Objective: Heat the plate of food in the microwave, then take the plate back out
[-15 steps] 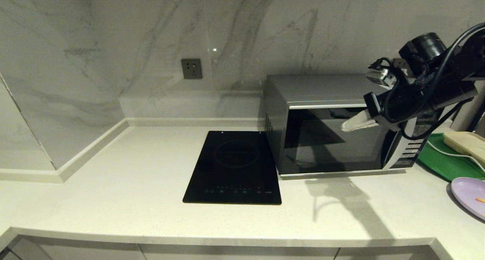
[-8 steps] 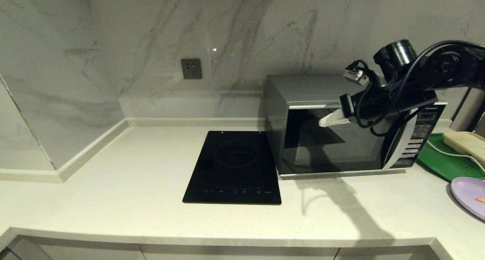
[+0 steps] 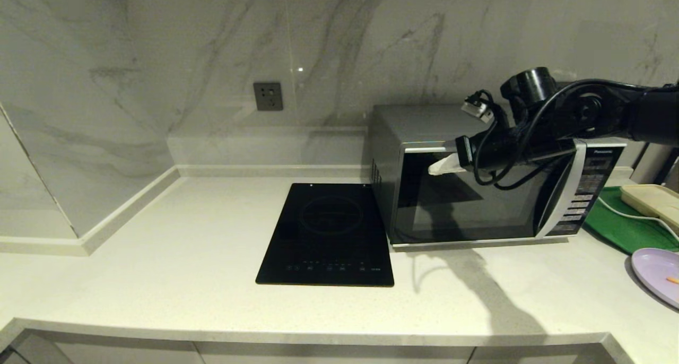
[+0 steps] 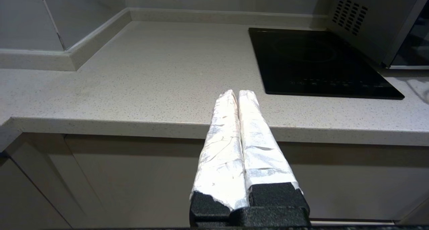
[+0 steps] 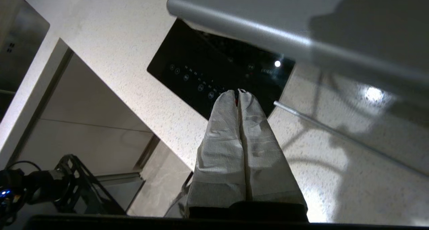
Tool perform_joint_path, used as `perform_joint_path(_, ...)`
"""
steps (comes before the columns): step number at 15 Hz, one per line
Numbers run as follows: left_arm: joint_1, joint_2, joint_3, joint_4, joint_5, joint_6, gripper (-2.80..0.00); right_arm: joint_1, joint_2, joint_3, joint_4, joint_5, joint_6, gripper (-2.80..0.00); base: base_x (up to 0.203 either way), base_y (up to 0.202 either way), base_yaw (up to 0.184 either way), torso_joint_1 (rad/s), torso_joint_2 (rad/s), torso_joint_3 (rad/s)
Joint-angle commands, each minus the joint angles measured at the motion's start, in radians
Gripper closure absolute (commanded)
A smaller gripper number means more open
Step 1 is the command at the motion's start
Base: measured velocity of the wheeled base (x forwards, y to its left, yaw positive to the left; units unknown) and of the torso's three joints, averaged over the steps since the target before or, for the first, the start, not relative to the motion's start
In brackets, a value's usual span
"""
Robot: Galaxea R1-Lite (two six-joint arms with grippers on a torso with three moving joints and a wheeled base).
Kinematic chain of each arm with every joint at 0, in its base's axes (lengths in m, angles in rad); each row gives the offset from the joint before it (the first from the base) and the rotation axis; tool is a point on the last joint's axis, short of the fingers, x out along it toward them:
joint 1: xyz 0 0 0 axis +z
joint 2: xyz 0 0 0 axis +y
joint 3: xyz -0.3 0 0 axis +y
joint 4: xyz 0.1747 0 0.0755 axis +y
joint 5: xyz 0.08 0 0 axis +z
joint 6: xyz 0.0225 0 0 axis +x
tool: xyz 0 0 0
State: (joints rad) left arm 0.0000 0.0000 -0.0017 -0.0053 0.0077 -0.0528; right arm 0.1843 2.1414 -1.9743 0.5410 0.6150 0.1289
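Microwave (image 3: 477,189) stands shut on the worktop (image 3: 185,258), just beside the black induction cooktop (image 3: 329,234), and it serves as the landmark for everything else. Right hand (image 3: 439,166) hovers high in front of the microwave's dark glass door, near the door's upper corner on the cooktop side, its white-wrapped fingers pressed together and gripping nothing; the right wrist view confirms the closed fingers (image 5: 231,122), with the microwave's silver edge close above them and the cooktop beyond. The curved silver handle strip (image 3: 557,194) runs top to bottom along the far side of the door, next to the black button panel (image 3: 586,194), so the hand is at the wrong end of the door for pulling it: the handle lies back along the arm, toward the panel side. The plate of food (image 3: 658,276) rests on the worktop well apart from the microwave, past the panel side and in front of a green tray (image 3: 620,223), clearly on the right arm's side. Left hand (image 4: 238,96) is parked low before the worktop edge, fingers closed and empty. Judging from this, the door is yet to be opened.
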Motion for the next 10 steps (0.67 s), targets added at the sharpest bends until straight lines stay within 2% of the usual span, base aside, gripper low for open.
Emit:
perform_joint_path(1,0.0,0.0,0.0,-0.001,0.0,-0.001,0.0,0.001,0.027,0.0,-0.03,0.003,0.002,0.0,0.0,0.0,0.0,0.0,0.0,0.0)
perform_joint_path(5,0.0,0.0,0.0,-0.001,0.0,-0.001,0.0,0.001,0.052,0.0,-0.078,0.003,0.006,0.0,0.0,0.0,0.0,0.0,0.0,0.0)
perform_joint_path(10,0.0,0.0,0.0,-0.001,0.001,-0.001,0.0,0.003,0.079,0.0,-0.193,0.002,0.081,0.0,0.0,0.0,0.0,0.0,0.0,0.0)
